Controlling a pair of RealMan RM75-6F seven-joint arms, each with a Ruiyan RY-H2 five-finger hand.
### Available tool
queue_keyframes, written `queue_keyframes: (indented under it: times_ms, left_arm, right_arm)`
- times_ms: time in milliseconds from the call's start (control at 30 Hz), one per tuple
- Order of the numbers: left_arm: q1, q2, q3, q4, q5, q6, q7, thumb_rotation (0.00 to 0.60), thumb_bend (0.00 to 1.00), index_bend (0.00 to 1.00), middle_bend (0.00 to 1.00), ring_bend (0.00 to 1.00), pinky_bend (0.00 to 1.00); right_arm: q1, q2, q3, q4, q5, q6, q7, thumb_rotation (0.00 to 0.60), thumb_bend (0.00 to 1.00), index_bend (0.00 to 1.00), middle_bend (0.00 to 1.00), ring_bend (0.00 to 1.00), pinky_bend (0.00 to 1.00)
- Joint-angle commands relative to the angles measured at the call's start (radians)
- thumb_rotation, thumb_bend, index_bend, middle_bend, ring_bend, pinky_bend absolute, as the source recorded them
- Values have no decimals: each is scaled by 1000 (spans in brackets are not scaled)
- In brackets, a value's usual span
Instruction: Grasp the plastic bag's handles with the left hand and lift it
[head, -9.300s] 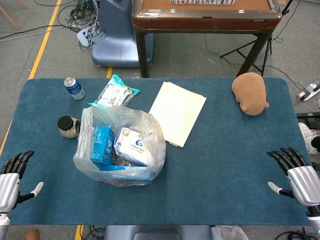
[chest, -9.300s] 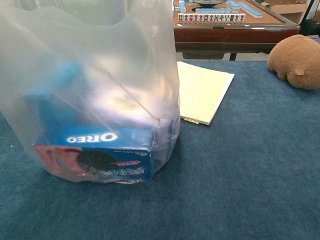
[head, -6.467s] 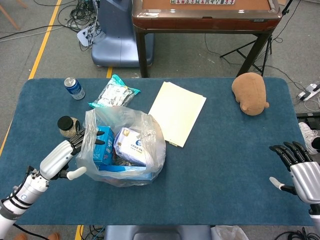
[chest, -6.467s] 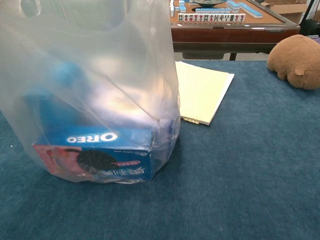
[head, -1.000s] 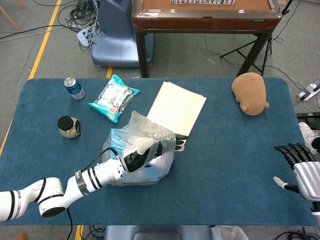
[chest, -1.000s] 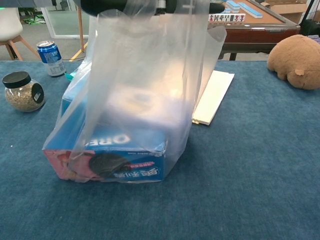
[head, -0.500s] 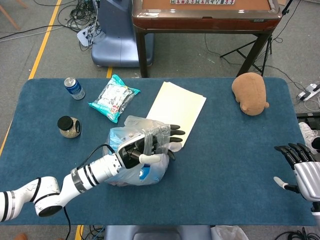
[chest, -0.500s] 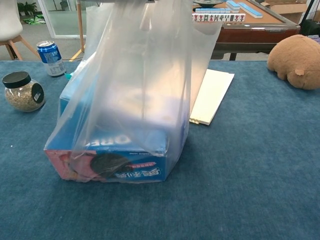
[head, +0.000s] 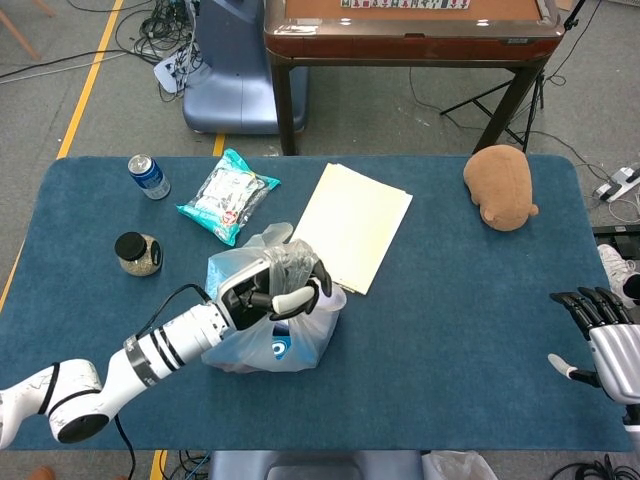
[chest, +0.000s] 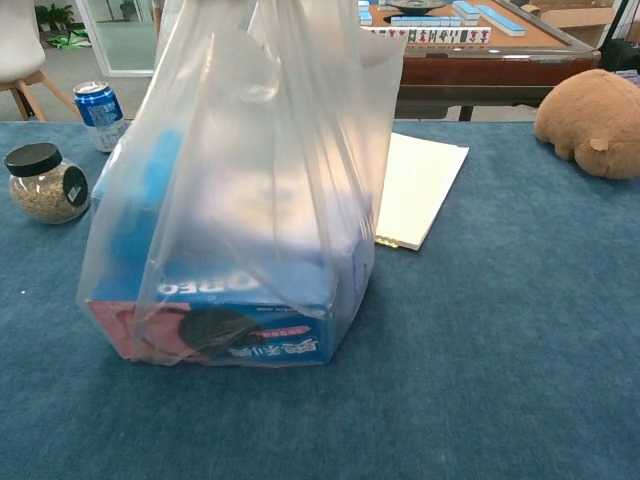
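Observation:
A clear plastic bag (head: 262, 330) (chest: 250, 200) with a blue Oreo box (chest: 215, 335) inside stands on the blue table, left of centre. My left hand (head: 270, 287) is over its top, fingers curled around the gathered handles. In the chest view the bag's sides are pulled upward and its base touches the cloth; the hand is above that frame. My right hand (head: 600, 335) rests open at the table's right edge, far from the bag.
A stack of pale paper (head: 355, 225) lies just right of the bag. A teal snack packet (head: 228, 193), a blue can (head: 148, 176) and a black-lidded jar (head: 137, 253) sit to the back left. A brown plush toy (head: 500, 187) is at the back right.
My left hand's fingers, spread over the bag half a second ago, have curled in around the handles. The bag has drawn up taller.

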Motion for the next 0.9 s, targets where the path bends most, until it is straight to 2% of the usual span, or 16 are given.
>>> queue_keyframes:
  times_ms: [33, 333, 900]
  left_arm:
    - [31, 35, -19, -41, -42, 7, 82, 600, 420, 514, 558, 680, 1000]
    - [119, 123, -56, -134, -59, 53, 182, 600, 485, 539, 601, 749, 1000]
    - [246, 257, -166, -157, -33, 122, 132, 600, 491, 543, 606, 752, 1000]
  right_arm:
    - [-1, 0, 0, 0, 0, 1, 0, 600, 148, 207, 212, 118, 124]
    - [0, 1, 1, -1, -1, 0, 1, 600, 148, 207, 212, 118, 124]
    - [6, 4, 1, -14, -4, -6, -8, 600, 147, 207, 212, 118, 124]
